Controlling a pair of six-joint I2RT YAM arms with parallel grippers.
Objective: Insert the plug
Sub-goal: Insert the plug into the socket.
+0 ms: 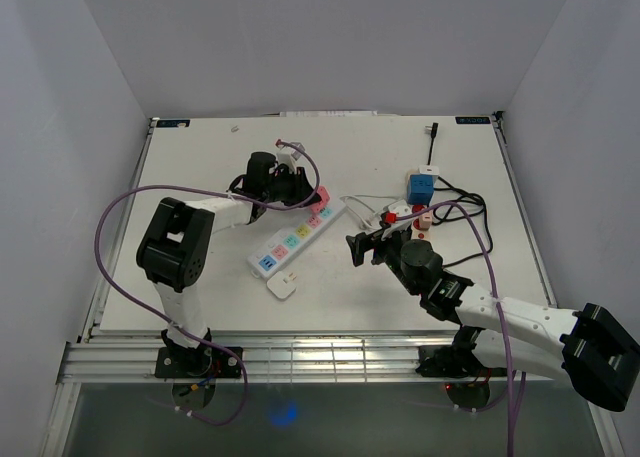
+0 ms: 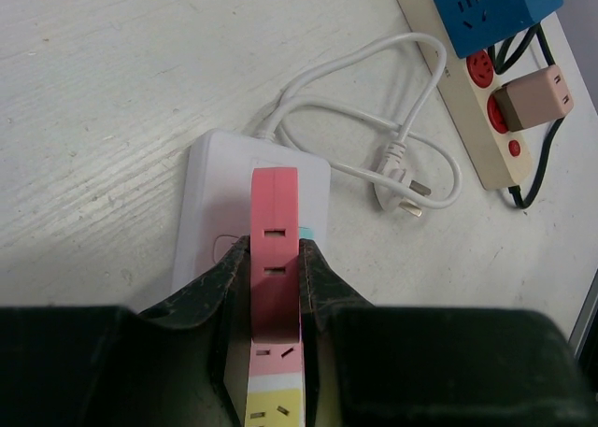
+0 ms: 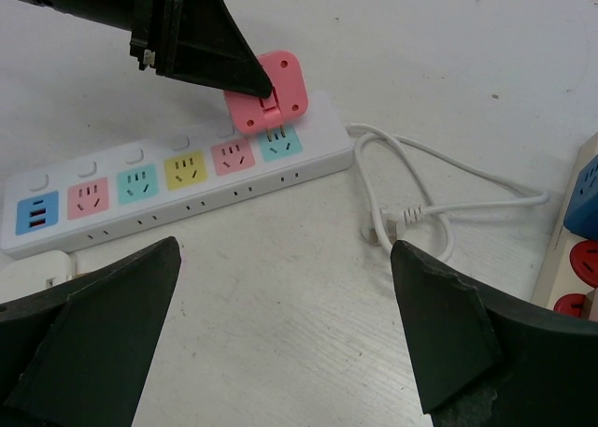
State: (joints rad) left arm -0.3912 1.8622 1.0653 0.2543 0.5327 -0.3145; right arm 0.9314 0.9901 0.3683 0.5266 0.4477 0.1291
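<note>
Right now the pink plug (image 3: 271, 91) stands tilted at the cable end of the white power strip (image 3: 177, 179), over its last pink and teal sockets, clamped between the fingers of the left gripper (image 2: 276, 251). The right gripper (image 3: 285, 249) hangs spread wide over the surface (image 3: 308, 352) beside the strip. A looped white cable (image 3: 411, 212) lies nearby, with a second strip (image 2: 486, 156) beyond.

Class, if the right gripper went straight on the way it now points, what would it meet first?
Probably the left gripper, with the pink plug it holds over the long white power strip with coloured sockets; depth is unclear.
</note>
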